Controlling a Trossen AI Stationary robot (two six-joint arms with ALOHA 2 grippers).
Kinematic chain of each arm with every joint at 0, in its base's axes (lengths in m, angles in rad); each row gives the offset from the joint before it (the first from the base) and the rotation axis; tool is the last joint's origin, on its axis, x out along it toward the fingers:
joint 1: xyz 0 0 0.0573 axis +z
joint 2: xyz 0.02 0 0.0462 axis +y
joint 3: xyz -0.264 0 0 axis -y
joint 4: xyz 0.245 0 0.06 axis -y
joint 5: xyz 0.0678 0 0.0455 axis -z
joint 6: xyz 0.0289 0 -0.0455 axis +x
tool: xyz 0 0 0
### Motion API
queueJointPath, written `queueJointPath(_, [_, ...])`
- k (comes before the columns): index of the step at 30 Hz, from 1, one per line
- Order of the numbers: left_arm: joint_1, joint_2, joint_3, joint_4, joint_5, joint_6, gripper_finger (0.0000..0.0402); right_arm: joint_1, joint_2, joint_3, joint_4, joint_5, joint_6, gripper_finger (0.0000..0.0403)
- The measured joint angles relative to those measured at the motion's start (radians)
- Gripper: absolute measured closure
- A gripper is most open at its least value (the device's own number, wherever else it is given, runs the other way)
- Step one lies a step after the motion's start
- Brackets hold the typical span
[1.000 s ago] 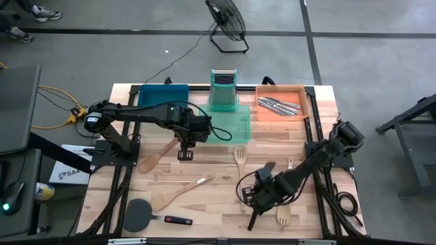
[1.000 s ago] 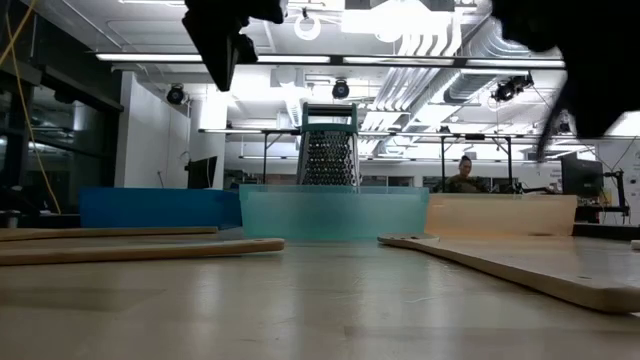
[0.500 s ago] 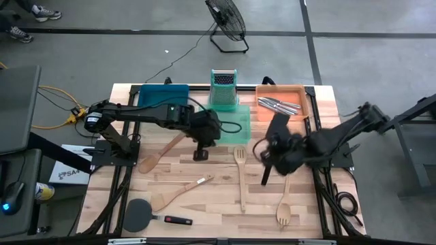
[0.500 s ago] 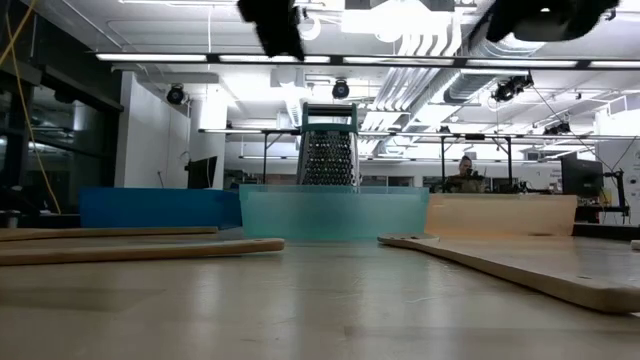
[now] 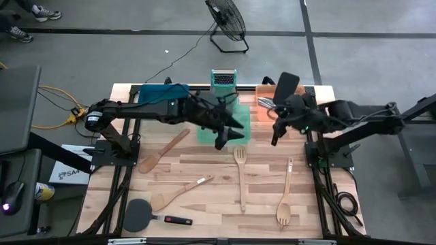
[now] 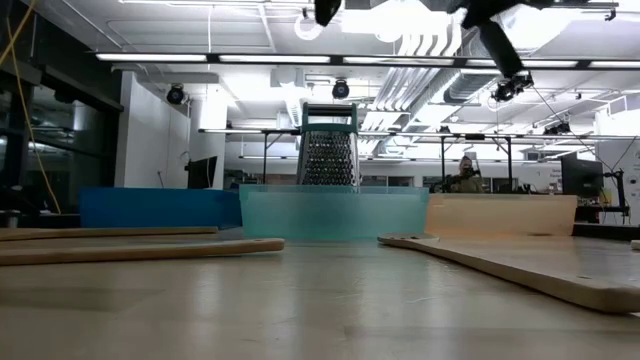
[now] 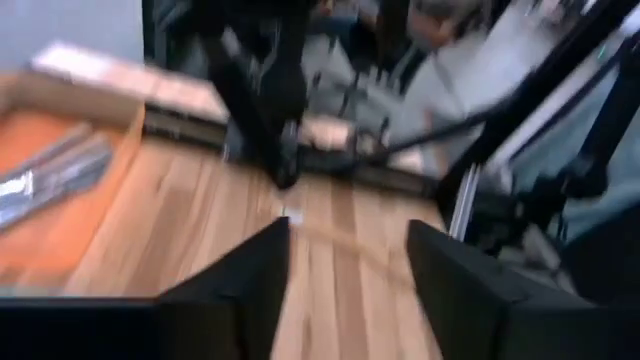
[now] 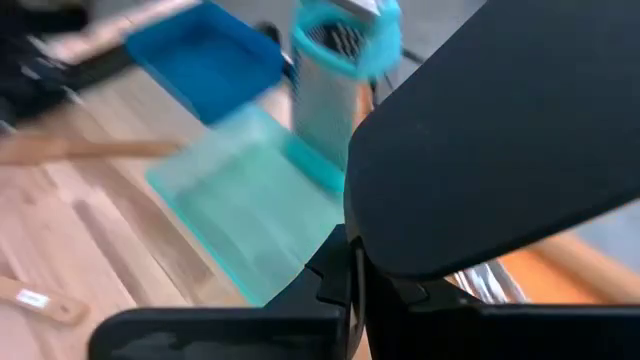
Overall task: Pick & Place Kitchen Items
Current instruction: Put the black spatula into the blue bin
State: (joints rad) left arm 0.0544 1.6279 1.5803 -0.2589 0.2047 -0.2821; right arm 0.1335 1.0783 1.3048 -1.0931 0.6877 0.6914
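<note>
Table: 4 wooden utensils | left pincer open | right pincer grips black spatula

Pale striped wood tabletop; 3 trays: blue, translucent green, orange holding silver cutlery. Grater: teal handle, dotted silver face. Wooden spoons are light tan. Black spatula, red-tipped handle. Both arms are black
</note>
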Motion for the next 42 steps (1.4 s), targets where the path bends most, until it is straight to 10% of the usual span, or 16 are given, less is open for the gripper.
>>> queueJointPath(6, [-0.002, 0.049, 0.000, 0.166, -0.003, -0.023, 0.0142, -0.111, -0.031, 0.000, 0.250, -0.149, -0.271, 0.0399])
queueJointPath(22, [-0.002, 0.096, 0.000, 0.242, -0.123, -0.093, 0.0144, -0.209, -0.033, 0.000, 0.488, -0.508, -0.525, 0.0399])
queueJointPath(42, [-0.002, 0.112, 0.000, 0.273, -0.078, -0.142, 0.0145, -0.208, 0.041, 0.000, 0.713, -0.602, -0.635, 0.0399])
